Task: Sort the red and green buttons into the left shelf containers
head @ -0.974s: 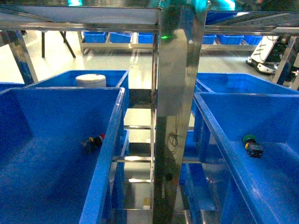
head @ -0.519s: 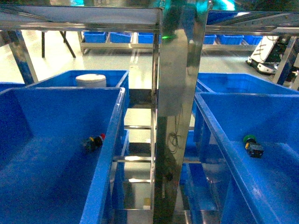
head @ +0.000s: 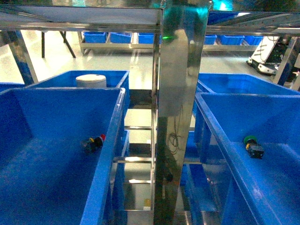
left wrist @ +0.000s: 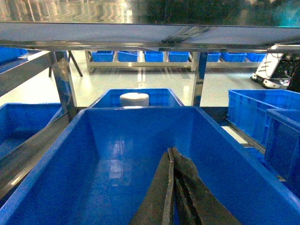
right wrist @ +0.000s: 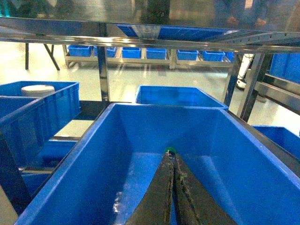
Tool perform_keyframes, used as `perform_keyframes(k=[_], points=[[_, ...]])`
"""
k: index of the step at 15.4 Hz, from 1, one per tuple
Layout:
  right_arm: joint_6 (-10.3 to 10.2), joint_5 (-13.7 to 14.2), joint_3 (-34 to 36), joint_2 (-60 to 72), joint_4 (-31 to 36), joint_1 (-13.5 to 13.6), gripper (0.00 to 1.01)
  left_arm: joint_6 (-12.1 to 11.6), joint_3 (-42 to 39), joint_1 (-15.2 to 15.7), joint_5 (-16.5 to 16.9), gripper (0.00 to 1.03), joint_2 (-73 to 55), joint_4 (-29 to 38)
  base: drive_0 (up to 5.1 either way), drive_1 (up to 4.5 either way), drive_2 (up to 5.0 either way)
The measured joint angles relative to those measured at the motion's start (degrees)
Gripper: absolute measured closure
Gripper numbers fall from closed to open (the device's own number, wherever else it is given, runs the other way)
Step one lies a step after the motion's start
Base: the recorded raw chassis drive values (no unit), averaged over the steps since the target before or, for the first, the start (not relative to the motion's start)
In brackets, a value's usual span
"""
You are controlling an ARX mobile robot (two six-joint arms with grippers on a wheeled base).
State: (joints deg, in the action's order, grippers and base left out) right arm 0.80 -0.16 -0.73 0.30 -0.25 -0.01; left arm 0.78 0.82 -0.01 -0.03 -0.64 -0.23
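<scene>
In the head view a red button (head: 95, 142) lies on the floor of the left blue container (head: 61, 112). A green button (head: 253, 145) lies in the right blue container (head: 253, 112). Neither gripper shows in the head view. In the left wrist view my left gripper (left wrist: 171, 152) is shut with nothing in it, above a blue container (left wrist: 140, 126); the red button is hidden there. In the right wrist view my right gripper (right wrist: 171, 157) is shut and empty, and the green button (right wrist: 170, 151) peeks out on the container (right wrist: 164, 126) floor just beyond its tips.
A shiny steel shelf post (head: 176, 117) stands between the two containers, with a shelf edge overhead. Behind the left container is another blue bin holding a white round tub (head: 91, 80). More blue bins line a far rack (head: 122, 37).
</scene>
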Motion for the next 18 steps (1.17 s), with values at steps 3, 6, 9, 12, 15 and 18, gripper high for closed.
perform_keyframes(k=[3,6,9,12,15,18], points=[[0.0,0.0,0.0,0.0,0.0,0.0,0.99,0.0,0.0,0.0,0.0,1.01,0.0,0.0,0.0,0.00,0.0],[0.0,0.0,0.0,0.0,0.0,0.0,0.99,0.0,0.0,0.0,0.0,0.99,0.0,0.0,0.0,0.00,0.0],[0.0,0.0,0.0,0.0,0.0,0.0,0.61,0.0,0.0,0.0,0.0,0.61,0.0,0.0,0.0,0.00,0.0],[0.0,0.0,0.0,0.0,0.0,0.0,0.24,0.0,0.0,0.0,0.0,0.25,0.0,0.0,0.0,0.00,0.0],[0.0,0.0,0.0,0.0,0.0,0.0,0.04,0.0,0.0,0.0,0.0,0.06,0.0,0.0,0.0,0.00,0.0],[0.0,0.0,0.0,0.0,0.0,0.0,0.03,0.0,0.0,0.0,0.0,0.05,0.0,0.0,0.0,0.00,0.0]])
